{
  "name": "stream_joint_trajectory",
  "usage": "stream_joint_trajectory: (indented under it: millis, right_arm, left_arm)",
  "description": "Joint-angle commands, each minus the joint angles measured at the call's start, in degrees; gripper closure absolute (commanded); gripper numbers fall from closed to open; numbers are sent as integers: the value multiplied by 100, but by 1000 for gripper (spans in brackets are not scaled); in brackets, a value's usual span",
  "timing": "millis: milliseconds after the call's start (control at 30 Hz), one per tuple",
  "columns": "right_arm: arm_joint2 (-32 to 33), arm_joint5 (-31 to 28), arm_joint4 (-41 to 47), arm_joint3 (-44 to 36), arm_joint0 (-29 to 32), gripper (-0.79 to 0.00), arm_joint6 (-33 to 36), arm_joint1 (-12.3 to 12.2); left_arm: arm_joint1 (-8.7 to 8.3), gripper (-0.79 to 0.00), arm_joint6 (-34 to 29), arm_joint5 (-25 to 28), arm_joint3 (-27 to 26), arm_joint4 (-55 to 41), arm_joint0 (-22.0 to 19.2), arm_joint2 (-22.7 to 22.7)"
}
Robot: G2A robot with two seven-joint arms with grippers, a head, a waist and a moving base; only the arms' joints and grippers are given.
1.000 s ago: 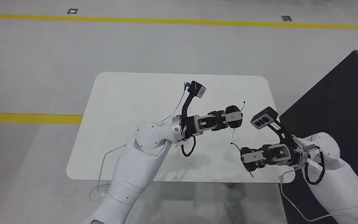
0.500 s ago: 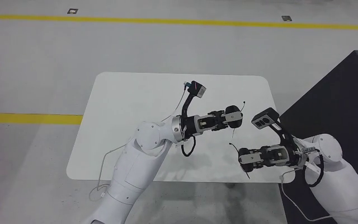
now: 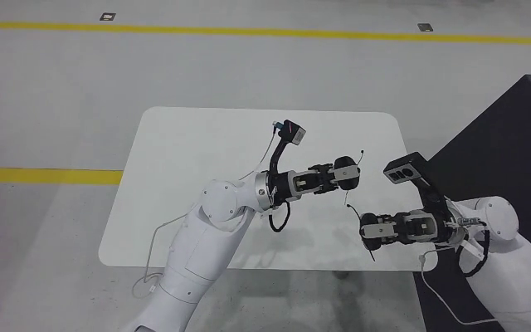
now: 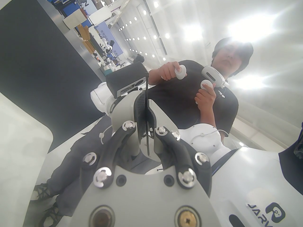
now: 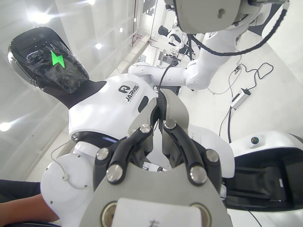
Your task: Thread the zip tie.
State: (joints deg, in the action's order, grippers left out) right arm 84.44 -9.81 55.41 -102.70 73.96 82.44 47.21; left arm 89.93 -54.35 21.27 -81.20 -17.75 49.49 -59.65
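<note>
**Right wrist swings its camera rightward; left arm unchanged**

Frame centre: left gripper (image 3: 358, 173) pressed together on thin black zip tie (image 4: 147, 142), above white table (image 3: 191, 166). Lower right of centre: right gripper (image 3: 363, 231) pinching a black strap (image 5: 163, 76), just below the left one. Tips near each other, contact unclear. Cannot tell if both are one tie.

Left end effector (image 3: 357, 173) near right end effector (image 3: 363, 231), zip tie (image 3: 352, 207), white table (image 3: 191, 166)
</note>
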Motion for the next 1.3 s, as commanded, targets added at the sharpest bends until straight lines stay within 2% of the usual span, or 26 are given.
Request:
stream_joint_trajectory:
  millis: [0, 533, 1267]
  right_arm:
    - [-25, 34, -7, 43, -31, 0, -20, 11]
    - [-183, 155, -166, 245, -111, 0, 76, 82]
    - [39, 152, -177, 125, -138, 0, 107, 133]
  left_arm:
    - [0, 0, 0, 0, 0, 0, 0, 0]
    - [0, 0, 0, 0, 0, 0, 0, 0]
    - [0, 0, 0, 0, 0, 0, 0, 0]
